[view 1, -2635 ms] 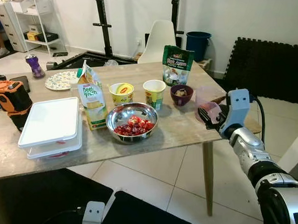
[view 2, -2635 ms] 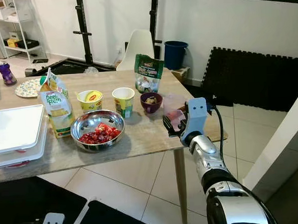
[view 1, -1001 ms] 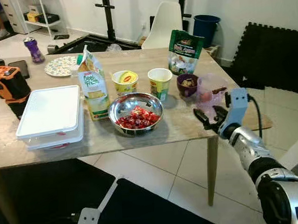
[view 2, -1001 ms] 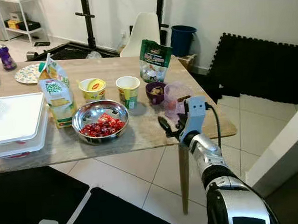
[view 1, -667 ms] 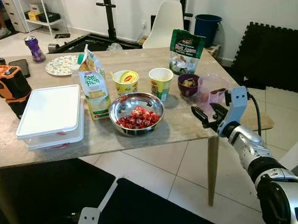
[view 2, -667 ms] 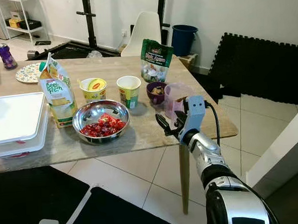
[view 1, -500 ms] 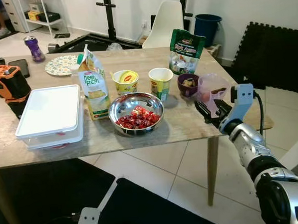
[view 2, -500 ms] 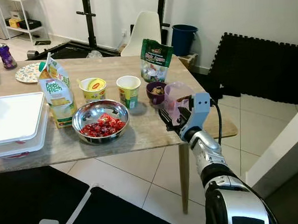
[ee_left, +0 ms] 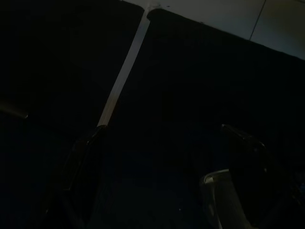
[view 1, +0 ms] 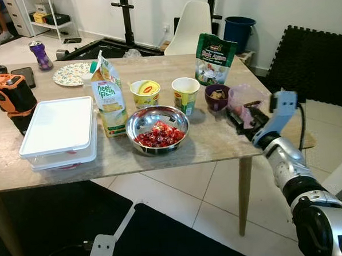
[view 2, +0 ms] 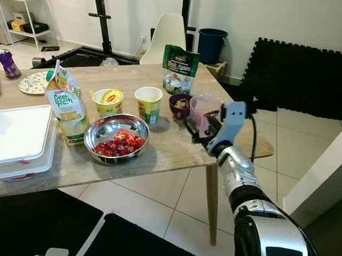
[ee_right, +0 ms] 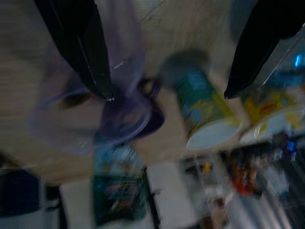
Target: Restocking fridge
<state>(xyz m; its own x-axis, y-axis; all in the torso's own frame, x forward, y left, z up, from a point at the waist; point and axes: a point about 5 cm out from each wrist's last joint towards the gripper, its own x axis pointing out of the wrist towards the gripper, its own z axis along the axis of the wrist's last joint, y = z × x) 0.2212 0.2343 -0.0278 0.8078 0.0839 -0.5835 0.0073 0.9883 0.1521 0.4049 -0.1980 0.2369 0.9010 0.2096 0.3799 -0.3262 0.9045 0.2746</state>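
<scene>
The right gripper point(view 1: 245, 119) is open at the clear pink cup point(view 1: 241, 97), which stands near the table point(view 1: 58, 168) corner, apparently with one finger beside it.

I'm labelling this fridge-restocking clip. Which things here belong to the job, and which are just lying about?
Belongs to the job: clear pink tub at the open right gripper, juice carton, steel bowl of red fruit, two noodle cups, purple bowl, green bag, white lidded containers.

Lying about: orange tool, patterned plate, purple bottle, phone.
</scene>
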